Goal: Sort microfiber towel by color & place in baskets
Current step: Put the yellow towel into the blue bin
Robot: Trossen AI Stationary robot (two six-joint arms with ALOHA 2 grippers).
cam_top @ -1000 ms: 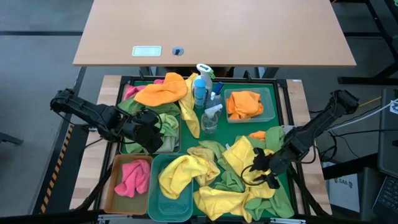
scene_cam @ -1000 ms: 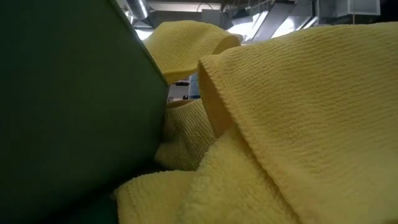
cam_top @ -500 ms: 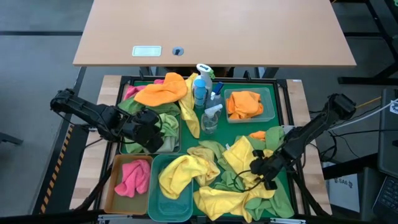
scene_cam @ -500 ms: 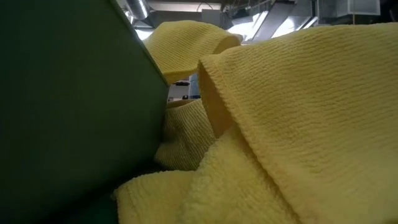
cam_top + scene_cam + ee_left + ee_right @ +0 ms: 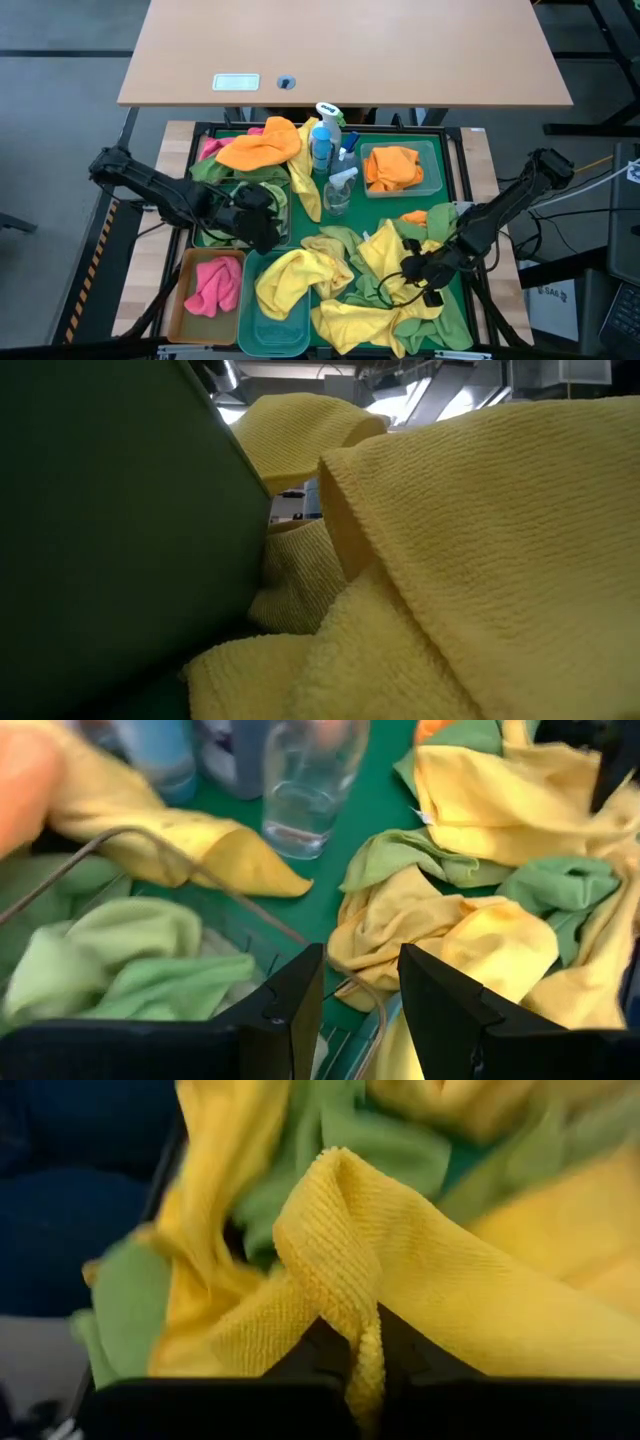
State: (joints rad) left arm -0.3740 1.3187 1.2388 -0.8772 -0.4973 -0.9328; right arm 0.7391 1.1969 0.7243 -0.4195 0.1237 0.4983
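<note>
Now the right gripper [image 5: 418, 272], clenched on a yellow towel [image 5: 350, 1270] near the green tray's [image 5: 452, 170] front right corner, should lift straight up so the neighbouring green towels [image 5: 372, 288] drop away, while the left gripper [image 5: 360, 1010], partly parted and empty, waits over the wire-mesh basket [image 5: 283, 205].

From my station I note a light wood desk [image 5: 345, 50] beyond the work area, seen from above. On its top lie a pale rectangular label [image 5: 236, 83] and a small round grommet [image 5: 287, 83]. The floor [image 5: 60, 90] around it is grey and smooth. At the right edge stands dark framing [image 5: 600, 60], with a cable [image 5: 600, 175] running across the floor below it. At the left, a strip of black and orange hazard tape [image 5: 92, 262] runs along the floor. From table height I see bright ceiling lights [image 5: 395, 400] between structural members.
</note>
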